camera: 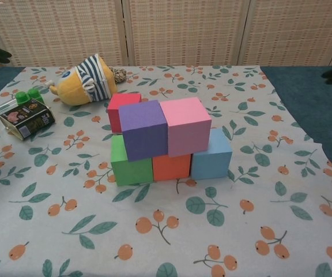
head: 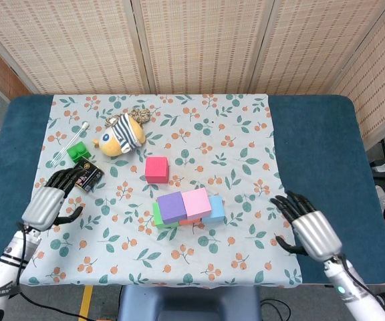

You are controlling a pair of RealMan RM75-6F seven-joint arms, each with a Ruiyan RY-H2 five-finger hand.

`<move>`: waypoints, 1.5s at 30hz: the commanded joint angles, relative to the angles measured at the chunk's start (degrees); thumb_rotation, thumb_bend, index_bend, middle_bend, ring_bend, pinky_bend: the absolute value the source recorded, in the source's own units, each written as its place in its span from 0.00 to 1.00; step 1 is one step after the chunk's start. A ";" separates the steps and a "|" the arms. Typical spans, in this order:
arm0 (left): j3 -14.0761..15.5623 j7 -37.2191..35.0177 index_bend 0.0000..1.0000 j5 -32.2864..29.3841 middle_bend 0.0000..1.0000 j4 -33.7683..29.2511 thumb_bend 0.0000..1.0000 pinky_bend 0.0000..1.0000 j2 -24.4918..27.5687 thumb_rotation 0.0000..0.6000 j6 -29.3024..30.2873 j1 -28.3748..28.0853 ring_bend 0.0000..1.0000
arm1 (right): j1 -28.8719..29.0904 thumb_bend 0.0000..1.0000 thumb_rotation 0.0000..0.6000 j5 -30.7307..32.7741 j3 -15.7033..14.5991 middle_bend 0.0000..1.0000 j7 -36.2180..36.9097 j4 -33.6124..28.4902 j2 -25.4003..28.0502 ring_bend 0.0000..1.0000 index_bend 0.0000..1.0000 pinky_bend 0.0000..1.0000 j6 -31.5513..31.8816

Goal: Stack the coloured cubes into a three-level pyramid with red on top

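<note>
Head view shows the stack of cubes near the middle of the flowered cloth (head: 246, 127): a green cube (camera: 128, 164), an orange cube (camera: 170, 166) and a blue cube (camera: 212, 157) in a row, with a purple cube (camera: 144, 130) and a pink cube (camera: 185, 126) resting on top of them. The red cube (head: 156, 169) sits alone on the cloth just behind the stack, on the far side from the robot, touching neither hand.

The right hand (head: 309, 227) hovers well to the right of the stack, near the cloth's right edge, fingers spread and holding nothing. The left hand (head: 49, 202) is well to the left of the stack, empty with fingers apart, its fingertips close to a small dark packet (head: 85, 173). Beyond the packet lie a small green block (head: 77, 151) and a striped plush toy (head: 120, 136), both behind and left of the stack.
</note>
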 commanded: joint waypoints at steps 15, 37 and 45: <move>-7.48 10.04 0.00 -15.00 0.06 -2.70 0.36 0.10 -8.19 1.00 -18.60 -17.96 0.04 | -9.63 0.26 0.73 -6.51 2.45 0.10 9.48 11.20 -3.61 0.00 0.06 0.12 4.49; -8.04 23.10 0.00 -35.58 0.08 21.26 0.35 0.10 -26.73 1.00 -27.24 -35.39 0.05 | -9.76 0.26 0.73 -6.11 5.99 0.10 13.74 10.24 -1.27 0.00 0.04 0.12 -2.47; -6.08 22.63 0.00 -36.69 0.10 28.43 0.35 0.10 -29.54 1.00 -30.05 -36.61 0.05 | -9.77 0.27 0.73 -5.20 7.31 0.10 13.82 10.27 -1.28 0.00 0.03 0.12 -4.45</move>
